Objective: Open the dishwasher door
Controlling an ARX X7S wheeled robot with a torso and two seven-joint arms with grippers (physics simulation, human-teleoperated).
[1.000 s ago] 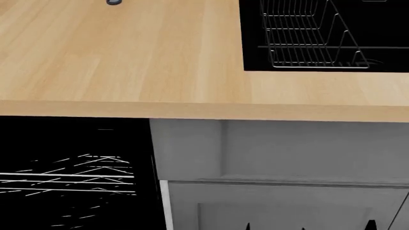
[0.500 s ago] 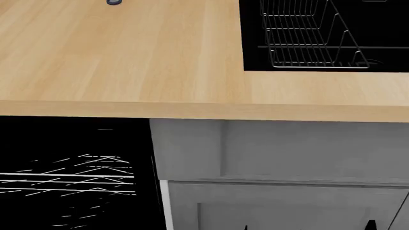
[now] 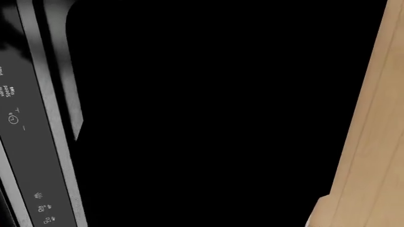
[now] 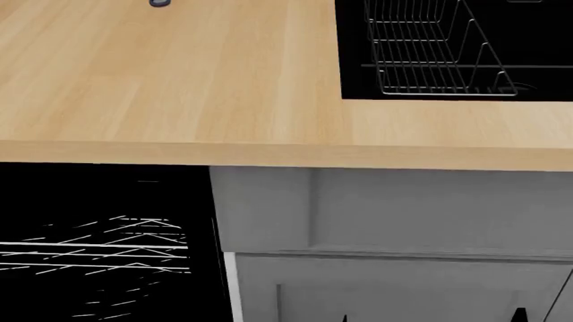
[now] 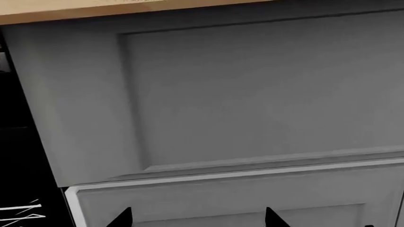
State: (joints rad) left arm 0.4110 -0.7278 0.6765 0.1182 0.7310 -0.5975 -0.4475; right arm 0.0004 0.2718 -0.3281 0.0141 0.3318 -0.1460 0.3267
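My left fingers are outside every view, so I cannot tell whether they are spread or pinching anything. My right fingers stand spread apart with nothing between them, their two dark tips just poking in at 6 o'clock of the right wrist view, facing the grey cabinet front rather than the appliance.

In the head view the dishwasher cavity sits at 8 o'clock under the worktop, its white rack wires showing. I judge from this that the door has come away from the frame and the job is mostly done. To finish well I would push the panel down evenly along its hinge arc from near its top edge, keeping my left wrist clear of the worktop lip, and keep my idle right arm off the cabinet.

The dishwasher door shows only in the left wrist view, towards 9 o'clock. It is a narrow dark control strip with tiny pale icons, edged by a thin grey trim, beside a large glossy black expanse. The pale wood worktop edge runs at 3 o'clock.

The sink with its wire rack lies at 1 o'clock, well apart.
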